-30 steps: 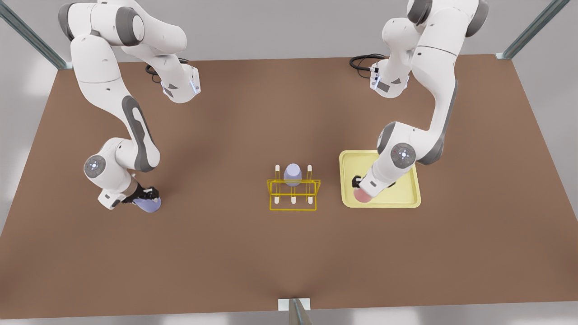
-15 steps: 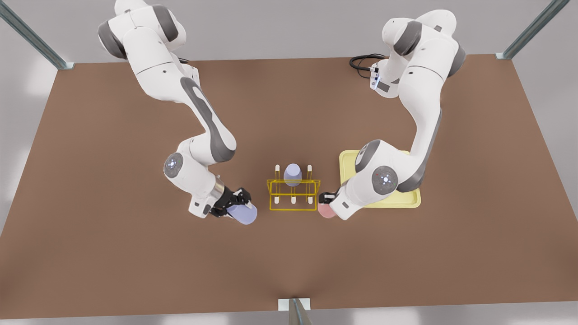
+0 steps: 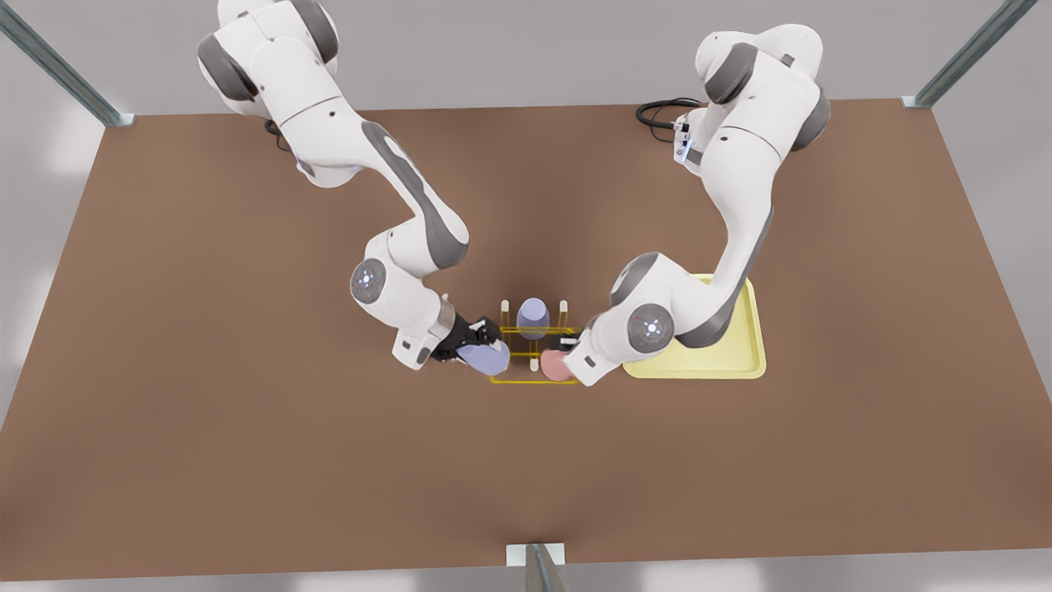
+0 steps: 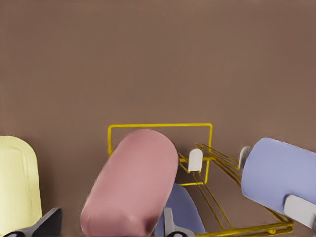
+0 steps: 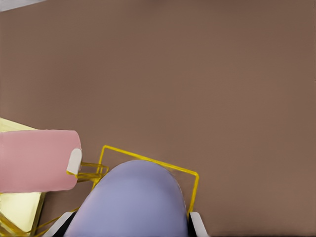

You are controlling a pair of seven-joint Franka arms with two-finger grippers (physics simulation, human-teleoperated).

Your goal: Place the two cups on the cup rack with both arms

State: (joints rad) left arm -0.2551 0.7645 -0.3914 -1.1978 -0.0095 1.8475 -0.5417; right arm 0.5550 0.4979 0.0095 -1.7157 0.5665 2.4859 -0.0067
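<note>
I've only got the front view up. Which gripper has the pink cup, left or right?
Observer: The left one. In the left wrist view the pink cup sits close up in the left gripper.
Operator: So the right has the lavender one?
Observer: Yes. In the right wrist view the lavender cup is in the right gripper, over the cup rack.
Operator: Is the pink cup upright?
Observer: No. The right wrist view shows it lying sideways, with a white peg at its end.
</note>
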